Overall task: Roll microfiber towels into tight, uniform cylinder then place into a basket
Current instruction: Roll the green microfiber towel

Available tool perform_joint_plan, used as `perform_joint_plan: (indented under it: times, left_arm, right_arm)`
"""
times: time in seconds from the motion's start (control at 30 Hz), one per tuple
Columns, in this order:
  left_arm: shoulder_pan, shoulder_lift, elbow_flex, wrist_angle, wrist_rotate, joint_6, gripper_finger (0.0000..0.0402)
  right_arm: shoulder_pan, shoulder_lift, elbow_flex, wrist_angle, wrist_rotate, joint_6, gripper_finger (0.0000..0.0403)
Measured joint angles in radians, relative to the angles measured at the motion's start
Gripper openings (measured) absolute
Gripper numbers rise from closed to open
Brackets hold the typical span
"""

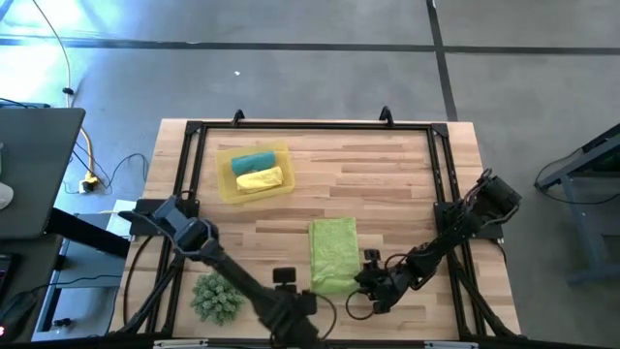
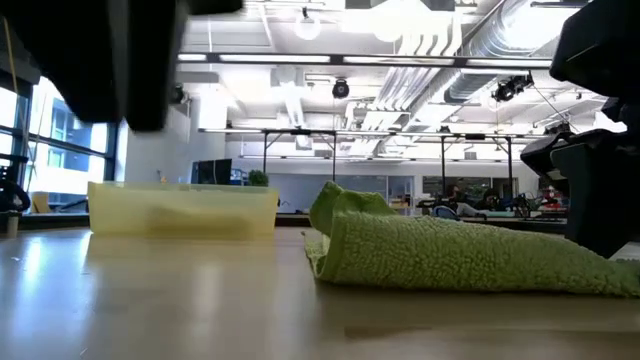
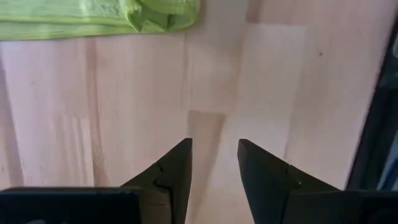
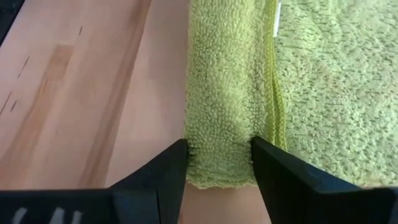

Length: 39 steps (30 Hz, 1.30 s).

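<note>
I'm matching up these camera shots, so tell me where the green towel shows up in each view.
High view: green towel lies low of centre, beside the right gripper.
Low view: it fills the right half, with the basket to its left.
Left wrist view: only an edge shows at the top.
Right wrist view: its folded edge runs between the fingers.
Shared landmark: the wooden table.

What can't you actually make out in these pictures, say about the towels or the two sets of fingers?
- Basket contents: in the low view its cloudy wall hides the teal towel and yellow towel.
- Lime green towel: the right wrist view's edges cut it off; the right gripper fingers straddle its rolled end.
- Left gripper: open over bare wood; in the high view the arm hides it.
</note>
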Motion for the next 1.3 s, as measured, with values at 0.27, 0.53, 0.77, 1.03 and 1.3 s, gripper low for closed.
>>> perform_joint_plan:
  times: [0.27,0.53,0.77,1.03,1.3]
  left_arm:
    - [-0.063,-0.113,0.000,-0.186,-0.214,-0.063,0.0117]
    - [0.015,-0.444,-0.292,-0.182,-0.346,0.238,0.0113]
    - [0.220,-0.940,-0.797,0.140,-0.417,0.301,0.0090]
    - [0.427,-1.262,-1.334,1.099,0.001,0.440,0.0077]
    - [0.365,-1.151,-1.500,1.534,0.075,0.458,0.0115]
  right_arm:
    - [-0.045,0.001,-0.002,0.000,0.050,0.129,0.0174]
    - [-0.101,0.001,-0.002,0.013,0.036,0.129,0.0174]
    - [-0.128,0.001,-0.002,0.016,0.034,0.128,0.0174]
    - [-0.168,0.001,-0.002,0.027,0.057,0.203,0.0174]
    - [-0.168,0.001,-0.003,0.041,0.054,0.147,0.0174]
